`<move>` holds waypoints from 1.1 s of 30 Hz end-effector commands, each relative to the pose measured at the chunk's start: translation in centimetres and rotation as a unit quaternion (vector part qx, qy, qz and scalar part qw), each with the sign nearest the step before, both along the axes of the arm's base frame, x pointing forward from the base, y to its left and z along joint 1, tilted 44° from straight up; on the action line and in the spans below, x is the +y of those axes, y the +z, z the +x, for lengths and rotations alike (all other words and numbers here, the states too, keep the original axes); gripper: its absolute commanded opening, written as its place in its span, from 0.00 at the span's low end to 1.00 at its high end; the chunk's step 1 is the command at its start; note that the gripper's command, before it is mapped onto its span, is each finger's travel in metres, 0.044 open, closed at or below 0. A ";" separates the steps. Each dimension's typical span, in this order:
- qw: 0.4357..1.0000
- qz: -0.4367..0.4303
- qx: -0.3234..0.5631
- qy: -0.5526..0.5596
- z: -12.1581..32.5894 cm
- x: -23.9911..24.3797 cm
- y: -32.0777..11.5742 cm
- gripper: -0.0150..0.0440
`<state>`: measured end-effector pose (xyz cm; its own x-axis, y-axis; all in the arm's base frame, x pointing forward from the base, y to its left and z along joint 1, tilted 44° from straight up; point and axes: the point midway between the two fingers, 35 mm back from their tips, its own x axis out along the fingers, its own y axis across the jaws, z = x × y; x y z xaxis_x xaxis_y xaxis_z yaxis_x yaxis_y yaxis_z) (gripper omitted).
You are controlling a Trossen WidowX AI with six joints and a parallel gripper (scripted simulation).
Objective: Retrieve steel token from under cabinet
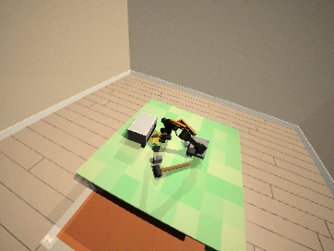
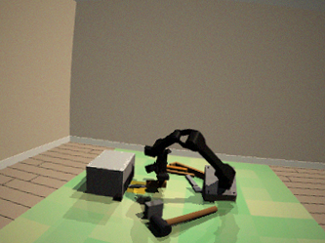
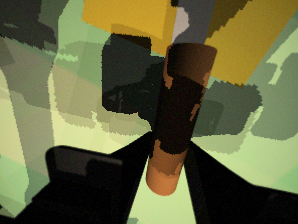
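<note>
The light grey box-shaped cabinet (image 1: 143, 125) (image 2: 111, 162) stands at the left of the table. The yellow marked area (image 2: 137, 187) (image 3: 132, 25) lies in front of it, partly under the arm and its shadows. My gripper (image 2: 163, 178) (image 3: 167, 138) is shut on the brown round handle (image 3: 162, 180) of a tool, low over the table beside the marked area. A grey shaft (image 3: 196, 20) runs on from the handle at the top of the wrist view; its far end is out of sight. A pale patch beside the shaft is unclear. I cannot make out the token in any view.
A hammer (image 1: 176, 167) (image 2: 192, 216) lies towards the front, with a grey block (image 1: 157, 160) (image 2: 152, 209) beside its head. An orange long-armed tool (image 2: 178, 169) lies behind the arm. A grey bar (image 2: 193, 183) lies near the arm's base (image 2: 217, 189).
</note>
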<state>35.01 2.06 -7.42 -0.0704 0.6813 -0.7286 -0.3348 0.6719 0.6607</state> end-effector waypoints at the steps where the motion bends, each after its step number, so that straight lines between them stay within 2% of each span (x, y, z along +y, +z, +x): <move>1: 1.000 0.000 0.001 0.001 -0.7 -0.2 -0.2 0.25; 33: 1.000 0.000 0.002 0.001 -4.4 -1.4 -1.0 0.25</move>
<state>31.24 0.77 -8.28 -0.0718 0.6799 -0.7298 -0.3339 0.6731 0.6599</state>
